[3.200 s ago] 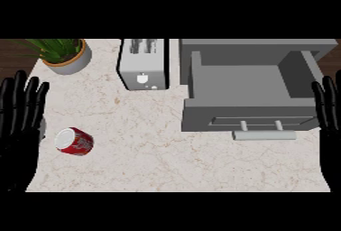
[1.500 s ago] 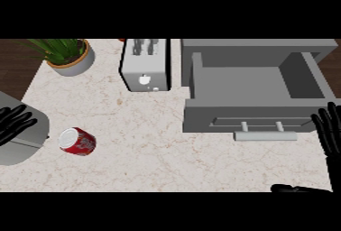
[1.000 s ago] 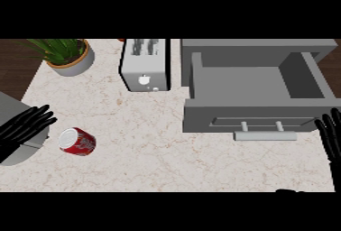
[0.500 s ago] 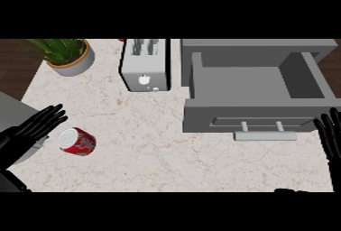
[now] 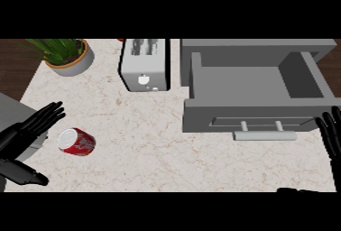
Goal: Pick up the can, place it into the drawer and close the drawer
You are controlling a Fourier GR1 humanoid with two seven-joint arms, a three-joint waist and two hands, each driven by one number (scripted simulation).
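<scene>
A red can (image 5: 76,141) with a pale top stands upright on the marble counter, at the left. My left hand (image 5: 26,131) is open just left of it, straight fingers pointing up and right past its top; the thumb (image 5: 21,172) sits below, apart from the can. The grey drawer (image 5: 256,92) stands pulled open at the upper right, its inside bare, with a bar handle (image 5: 264,134) on its front. My right hand (image 5: 331,137) is open at the right edge, fingers up, beside the drawer front.
A silver toaster (image 5: 144,65) stands at the back, left of the drawer. A potted green plant (image 5: 64,55) sits at the back left corner. Dark wood floor shows beyond the counter's left edge.
My left hand has moved right and forward from the left edge toward the can, its fingers spreading beside it. The can and the drawer have stayed put; my right hand has moved back.
</scene>
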